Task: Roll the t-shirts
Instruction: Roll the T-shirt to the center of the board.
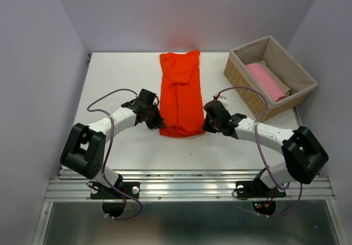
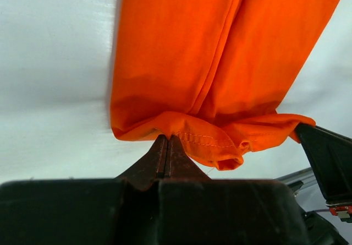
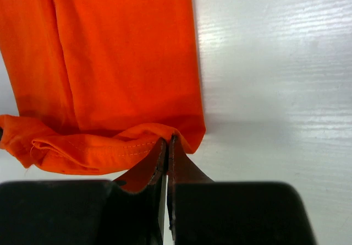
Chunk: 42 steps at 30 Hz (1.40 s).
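Observation:
A bright orange-red t-shirt [image 1: 180, 93] lies folded into a long strip down the middle of the white table, its near hem bunched up. My left gripper [image 1: 160, 125] is shut on the hem's left corner; in the left wrist view its tips [image 2: 168, 137] pinch the stitched edge of the orange t-shirt [image 2: 220, 63]. My right gripper [image 1: 205, 125] is shut on the right corner; in the right wrist view its tips [image 3: 168, 139] bite the hem of the orange t-shirt [image 3: 110, 58]. A pale pink t-shirt [image 1: 266, 81] lies in the basket.
A wicker basket [image 1: 241, 73] with a beige liner stands at the back right of the table. The table's near edge meets a metal rail [image 1: 187, 189] by the arm bases. Grey walls close in on three sides.

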### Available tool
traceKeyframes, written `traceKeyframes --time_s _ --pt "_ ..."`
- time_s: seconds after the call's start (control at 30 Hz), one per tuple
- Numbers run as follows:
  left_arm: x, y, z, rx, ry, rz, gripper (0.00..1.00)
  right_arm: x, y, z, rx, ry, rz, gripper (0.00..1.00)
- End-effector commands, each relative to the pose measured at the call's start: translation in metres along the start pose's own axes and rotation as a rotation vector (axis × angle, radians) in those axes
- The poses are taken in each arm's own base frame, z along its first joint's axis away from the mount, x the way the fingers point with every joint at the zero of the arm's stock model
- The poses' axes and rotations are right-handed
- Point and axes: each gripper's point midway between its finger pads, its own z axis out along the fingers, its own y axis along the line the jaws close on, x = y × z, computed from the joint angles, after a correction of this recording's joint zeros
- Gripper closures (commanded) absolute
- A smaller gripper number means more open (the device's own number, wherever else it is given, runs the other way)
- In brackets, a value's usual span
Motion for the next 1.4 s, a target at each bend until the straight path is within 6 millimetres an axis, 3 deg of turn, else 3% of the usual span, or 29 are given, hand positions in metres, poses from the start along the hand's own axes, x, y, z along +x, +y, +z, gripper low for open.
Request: traceKeyframes --time_s 0.0,0.2,0.3,0.33,0.4,0.43,0.47,0.6,0.7,0.73,0.83,0.9,1.03,1.07,1.17,1.37 --pt "-0.018 -0.005 0.003 0.000 -0.046 0.015 1.00 -0.032 0.012 0.007 -0.007 -0.085 -0.016 0.98" --pt "-0.024 -0.006 0.014 -0.009 -0.042 0.011 1.00 -0.041 0.011 0.017 -0.004 -0.086 -0.015 0.94" --pt "-0.028 -0.003 0.014 -0.034 -0.059 0.012 1.00 -0.048 0.015 0.020 -0.014 -0.093 -0.023 0.76" --pt "-0.032 -0.005 0.012 -0.038 -0.071 0.013 0.94 -0.052 0.014 0.021 -0.012 -0.100 -0.022 0.65" --pt "-0.036 0.001 0.008 -0.081 -0.092 0.015 0.85 -0.063 0.017 0.017 -0.023 -0.120 -0.034 0.58" --pt "-0.043 0.002 0.000 -0.108 -0.125 0.015 0.64 -0.066 0.018 0.015 -0.025 -0.130 -0.045 0.53" --pt "-0.048 0.000 -0.005 -0.113 -0.148 0.016 0.57 -0.075 0.021 0.008 -0.034 -0.158 -0.074 0.50" --pt "-0.071 -0.002 -0.035 -0.137 -0.284 0.007 0.51 -0.083 0.016 -0.007 -0.012 -0.175 -0.143 0.45" --pt "-0.074 -0.002 -0.051 -0.140 -0.336 0.023 0.52 -0.067 0.014 -0.013 -0.045 -0.111 -0.179 0.54" --pt "-0.068 -0.004 -0.053 -0.133 -0.330 0.055 0.60 -0.058 0.012 -0.015 -0.068 -0.093 -0.176 0.68" --pt "-0.049 -0.014 -0.048 -0.081 -0.282 0.125 0.88 -0.035 0.018 -0.014 -0.149 -0.020 -0.155 0.91" --pt "-0.030 -0.024 -0.042 -0.045 -0.235 0.179 1.00 -0.028 0.020 -0.011 -0.166 0.007 -0.141 0.96" --pt "0.005 -0.037 -0.027 0.013 -0.110 0.266 1.00 -0.015 0.035 -0.003 -0.219 0.055 -0.148 0.99" --pt "0.010 -0.039 -0.024 0.021 -0.092 0.283 1.00 -0.012 0.046 -0.005 -0.254 0.074 -0.158 0.99" --pt "0.025 -0.040 -0.013 0.032 -0.026 0.323 1.00 -0.009 0.053 0.001 -0.259 0.098 -0.182 0.99" --pt "0.023 -0.045 0.010 0.026 -0.002 0.335 1.00 -0.008 0.058 0.018 -0.225 0.113 -0.176 0.99"
